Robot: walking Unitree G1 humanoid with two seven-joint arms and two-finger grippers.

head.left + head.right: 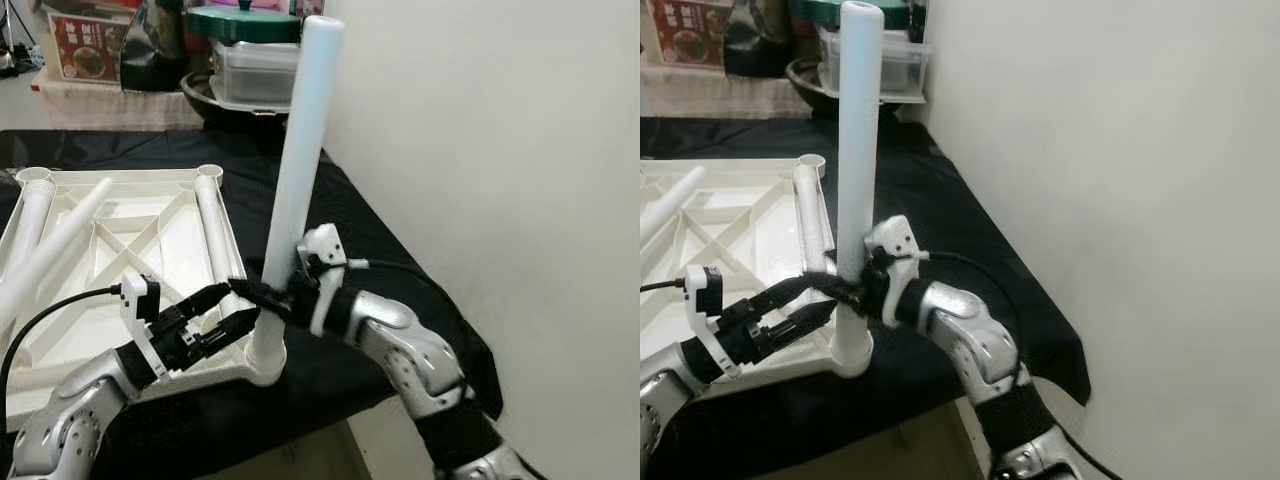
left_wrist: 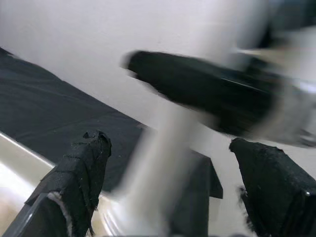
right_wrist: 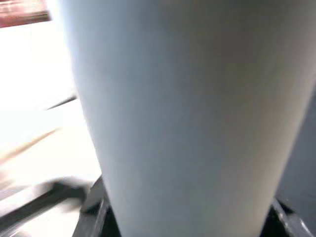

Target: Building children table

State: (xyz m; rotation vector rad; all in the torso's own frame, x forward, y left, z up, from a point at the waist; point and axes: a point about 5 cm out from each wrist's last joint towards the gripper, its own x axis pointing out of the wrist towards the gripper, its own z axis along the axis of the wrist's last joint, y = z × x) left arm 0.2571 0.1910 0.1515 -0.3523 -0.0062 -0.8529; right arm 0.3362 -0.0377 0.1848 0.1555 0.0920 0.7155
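Standing nearly upright with its long axis leaning slightly to the right toward the top, a white table leg [image 1: 298,160] rises from the near right corner socket [image 1: 265,362] of an upturned white tabletop [image 1: 130,240]. The tabletop lies ribs-up on a counter draped in black cloth [image 1: 340,200], beside a pale wall [image 1: 500,150]. The right gripper [image 1: 268,296] is clamped round the leg low down, just above the socket; in the right wrist view the pale tube passes between its black fingers [image 3: 94,217]. The left gripper [image 1: 225,315] sits at the tabletop's near edge, just left of the socket, fingers apart and holding nothing. More white legs [image 1: 210,230] lie flat inside the tabletop's ribbed underside, long axes running away from the robot. Beyond the counter a clear lidded tub [image 1: 255,70], contents not discernible, sits under a green pot [image 1: 240,20].
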